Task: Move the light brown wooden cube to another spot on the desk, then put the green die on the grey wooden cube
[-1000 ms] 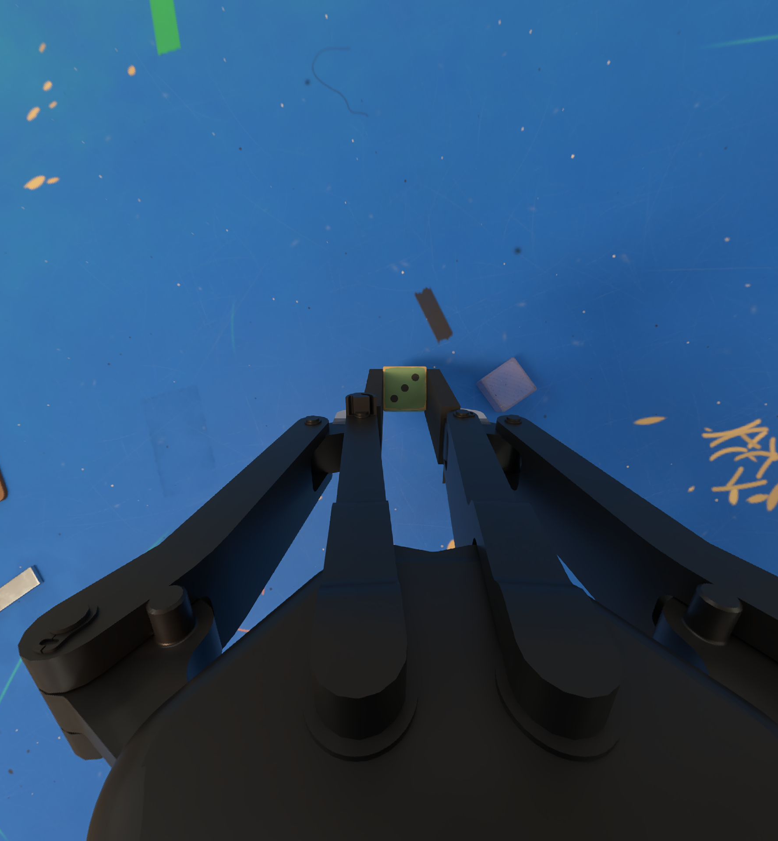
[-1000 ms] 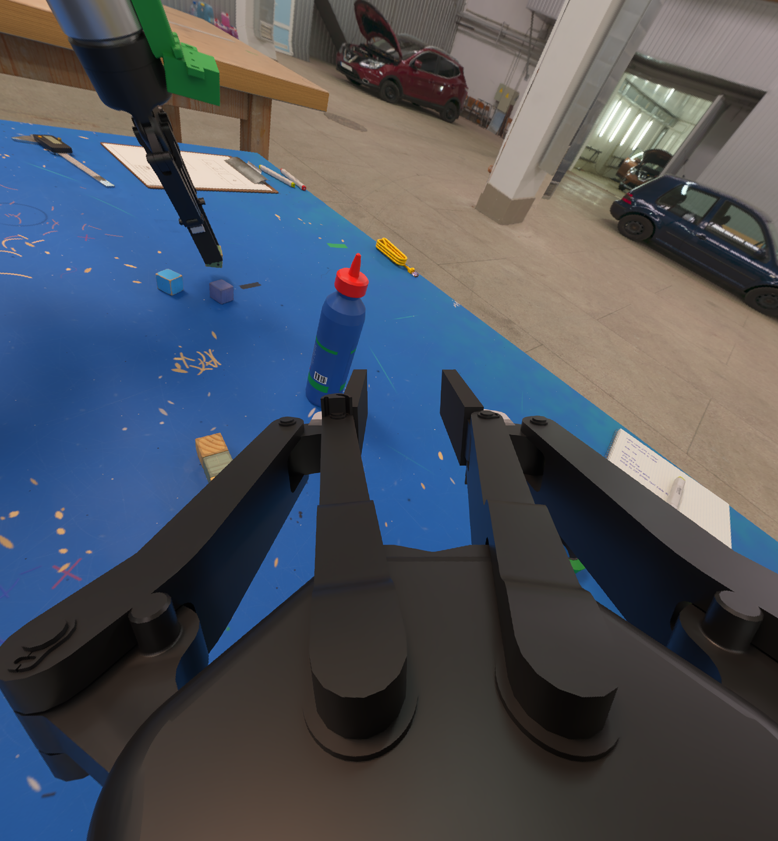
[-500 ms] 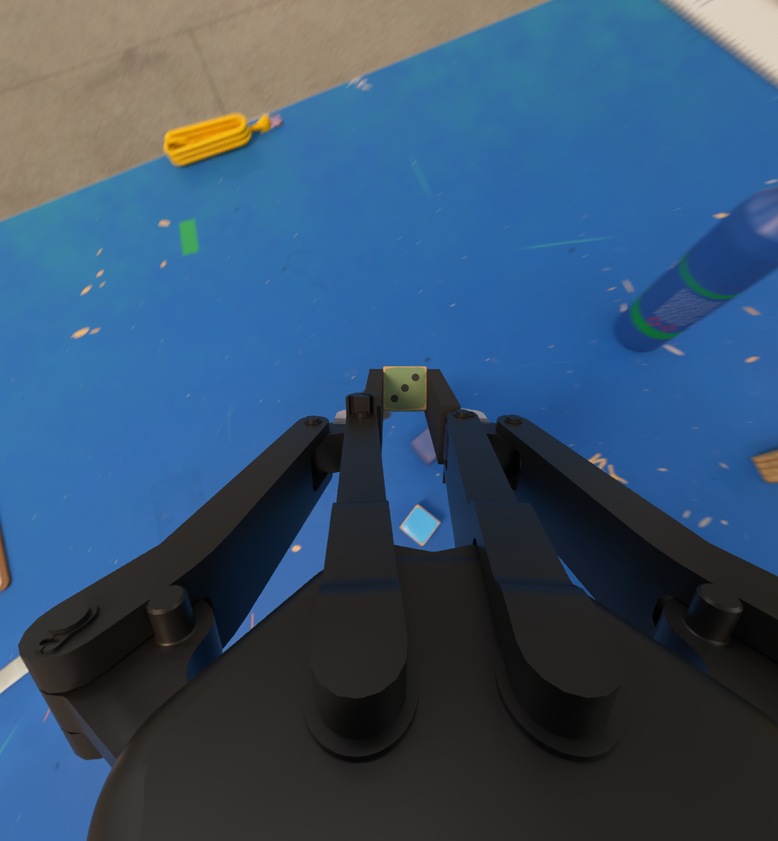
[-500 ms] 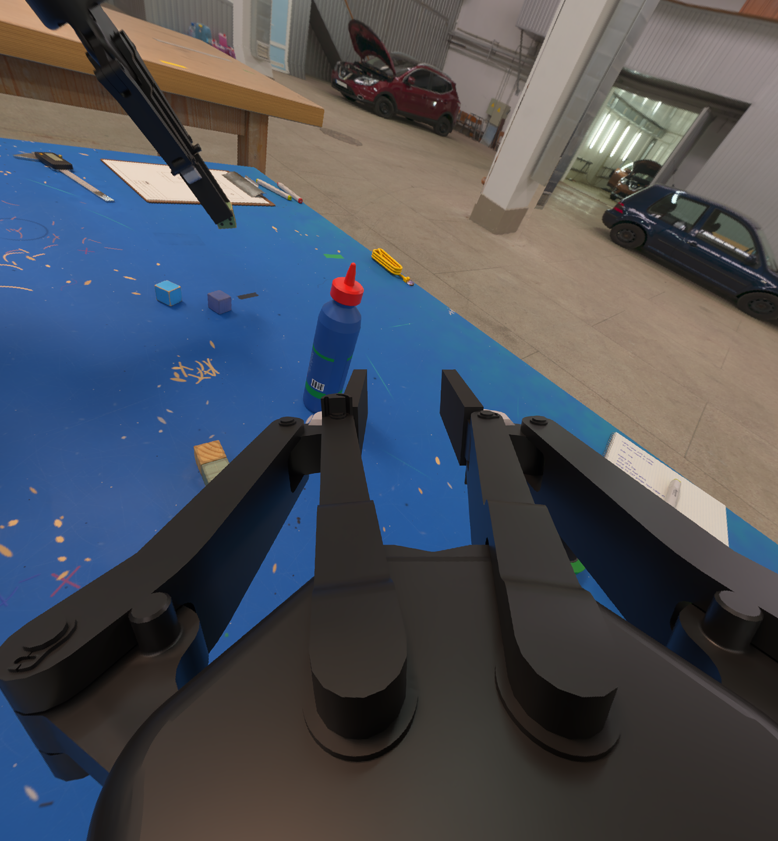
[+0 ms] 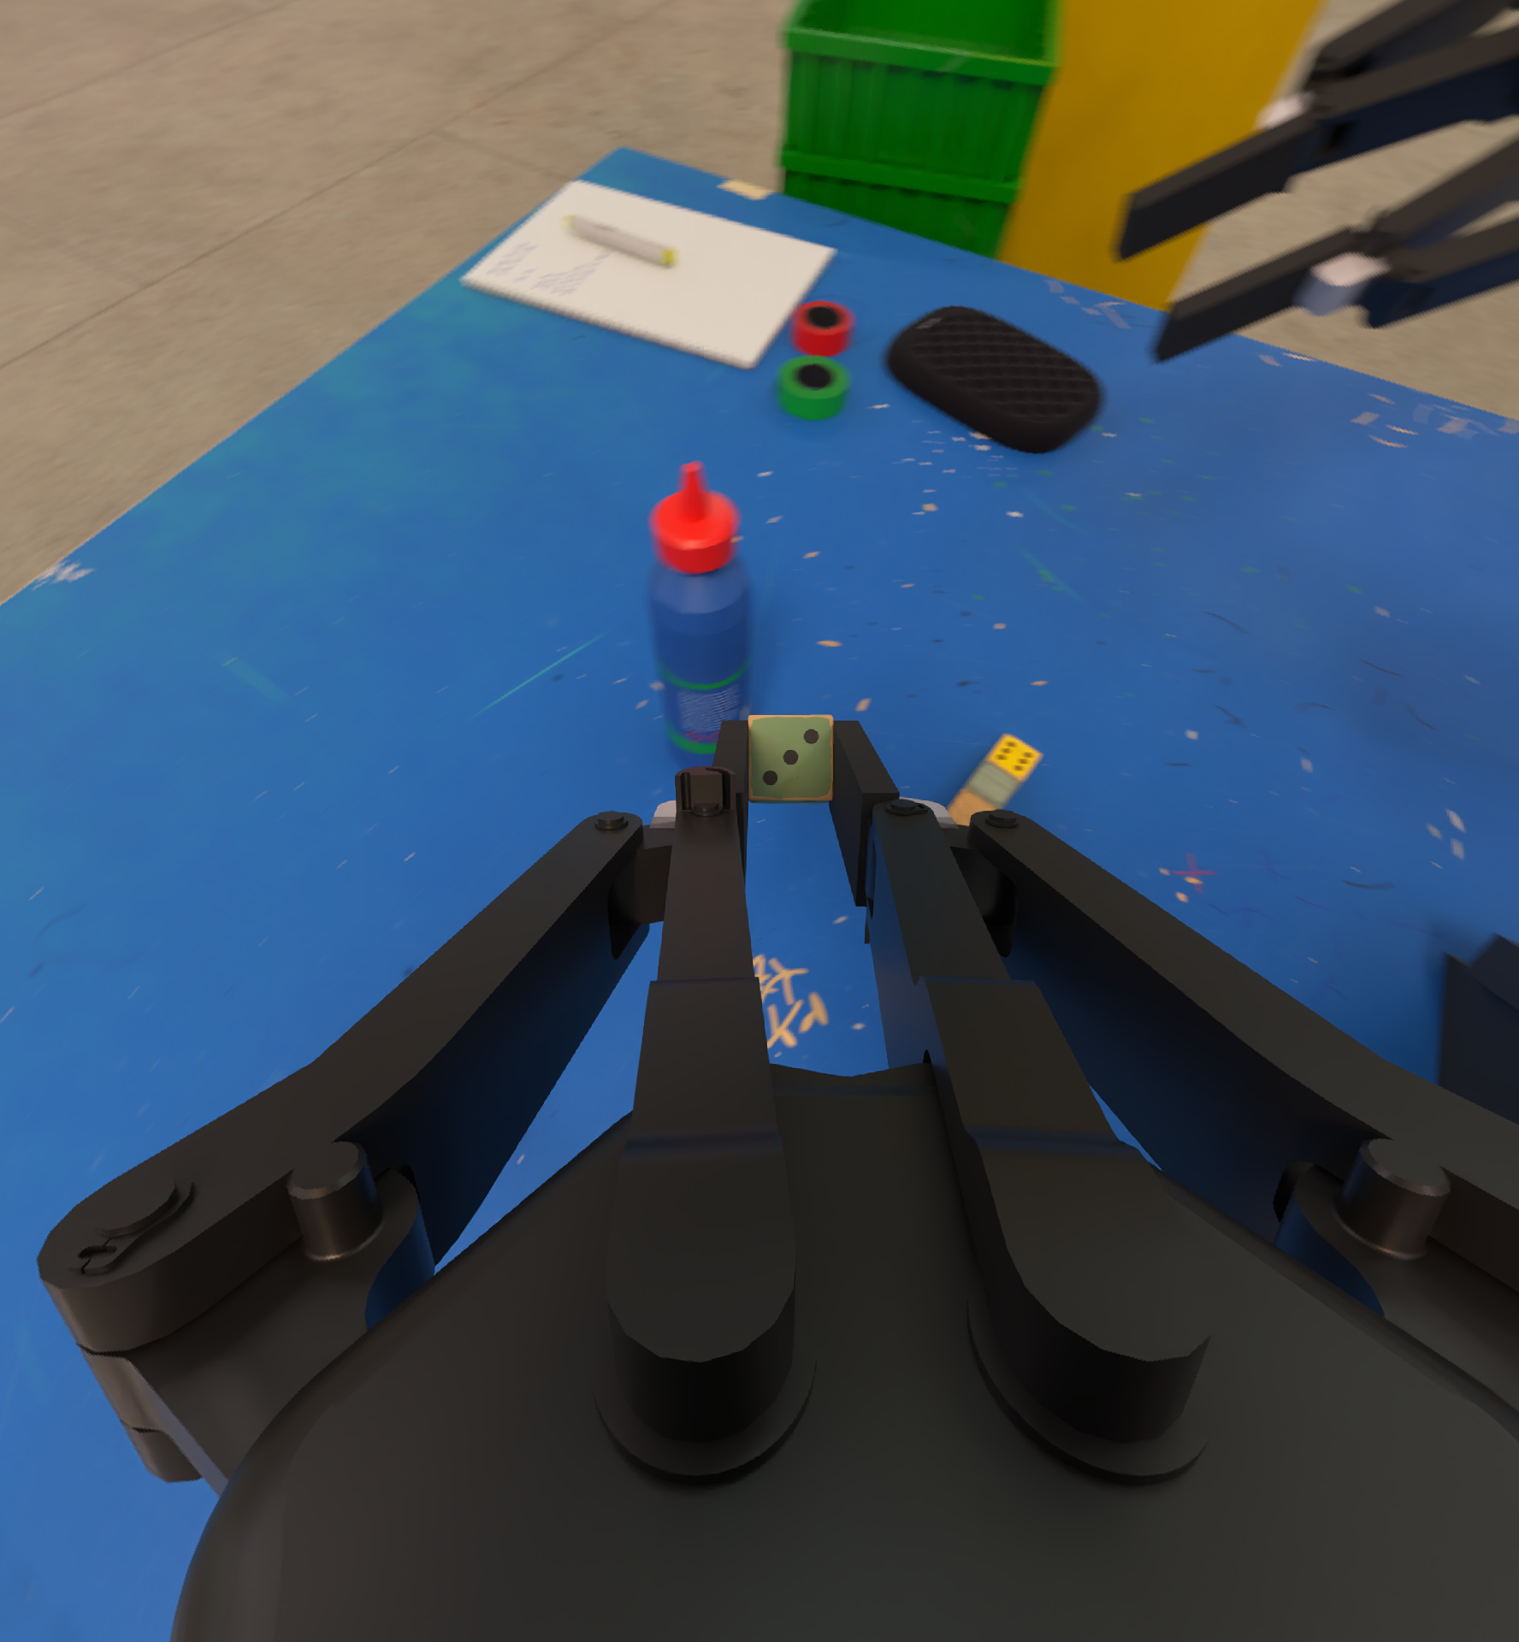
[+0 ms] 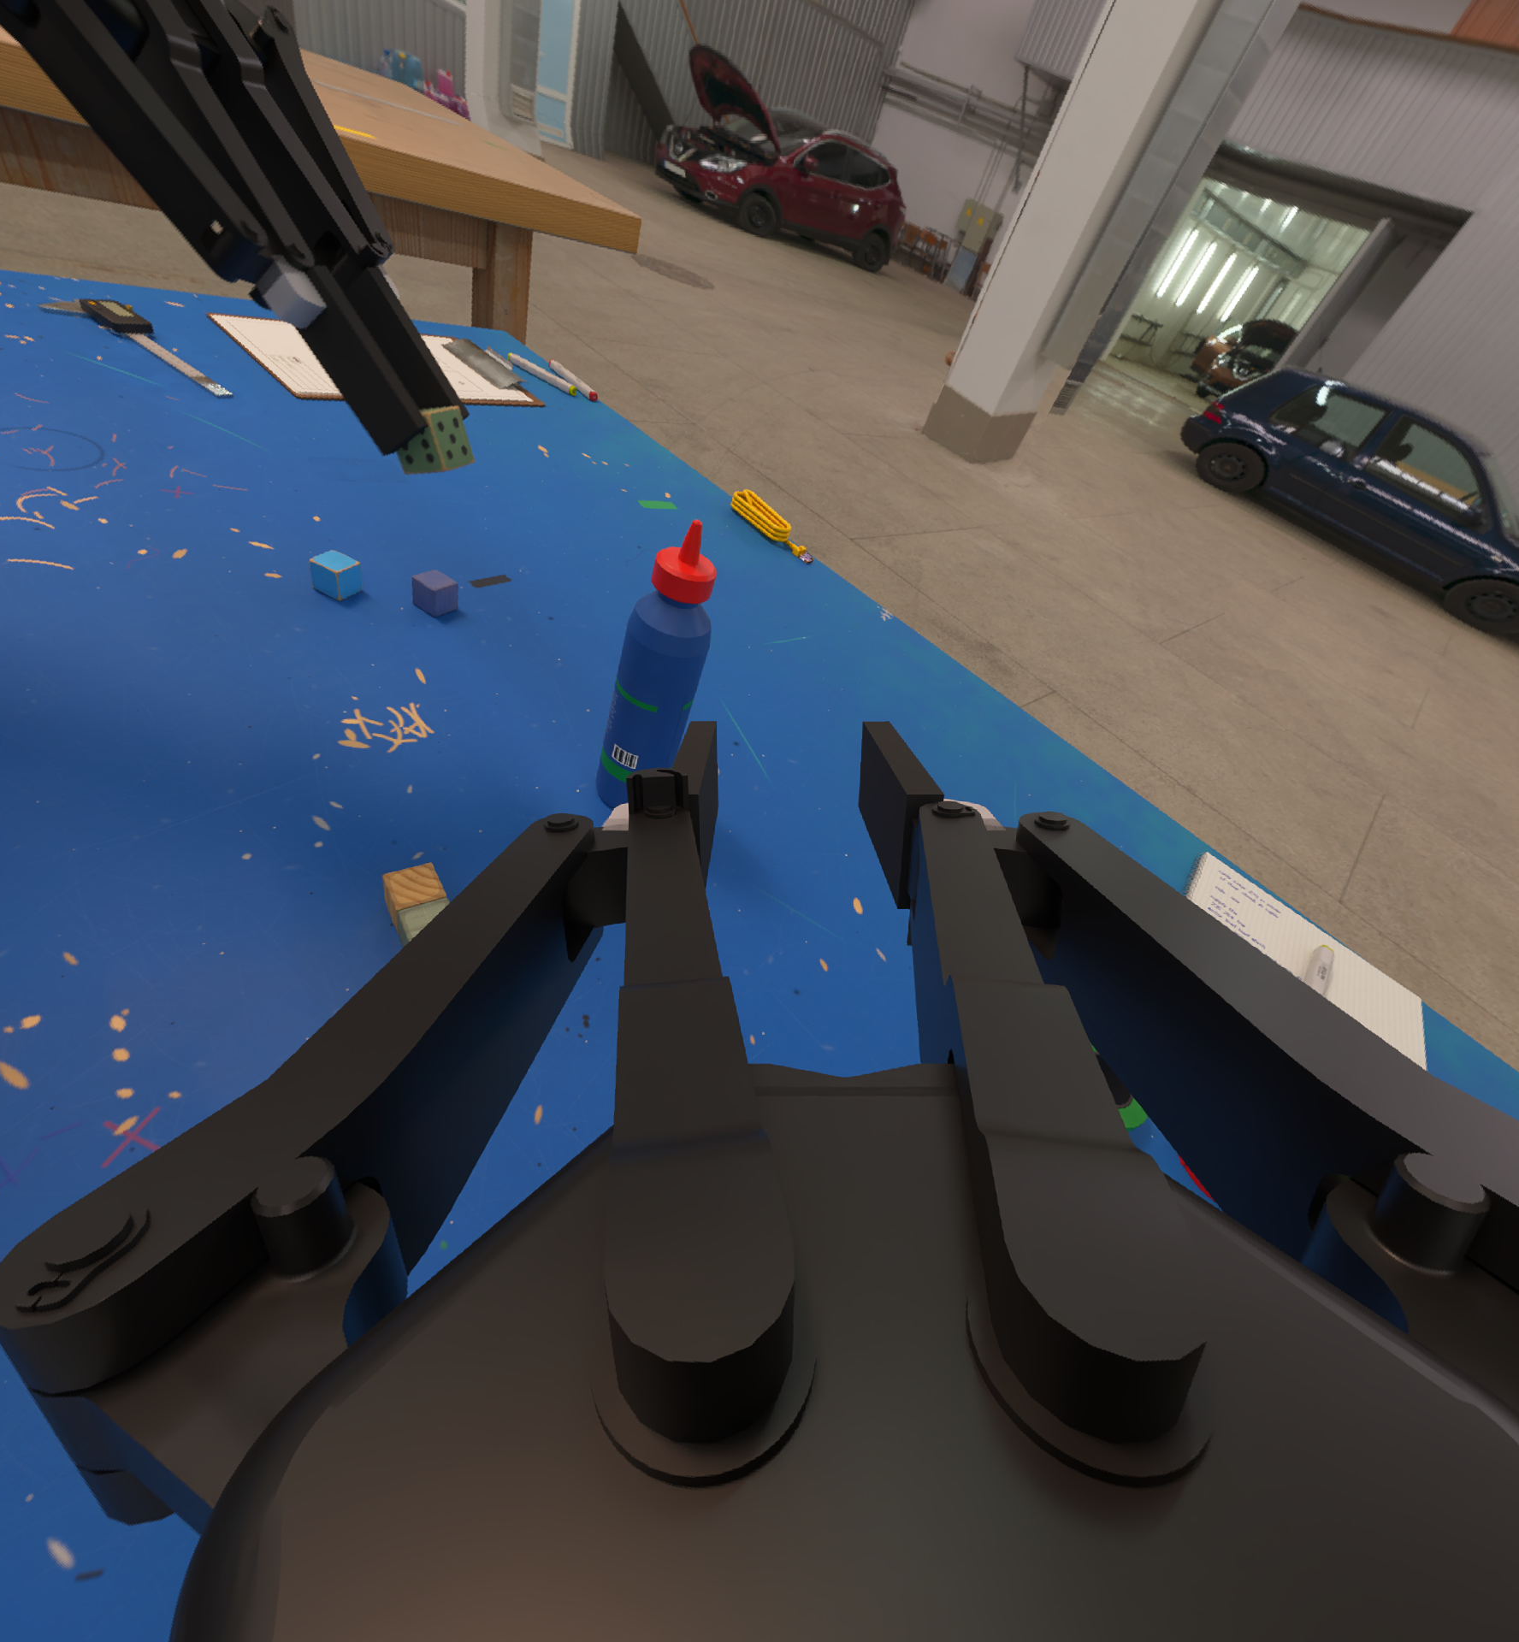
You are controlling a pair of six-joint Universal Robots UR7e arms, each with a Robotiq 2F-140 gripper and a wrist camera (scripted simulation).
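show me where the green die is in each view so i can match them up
Left wrist view: the green die sits at picture centre, clamped at the tips of the left gripper, three-pip face toward the camera.
Right wrist view: it is upper left, in the far left gripper, held above the blue desk.
Shared landmark: the blue bottle with the red cap, standing upright on the desk in both views.

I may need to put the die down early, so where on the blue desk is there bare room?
Widest bare patch: the blue desk between the blue bottle, the light blue cube and the light brown wooden cube. Crowded: the far edge by the clipboard, and the corner with the notepad, tape rolls and black case.
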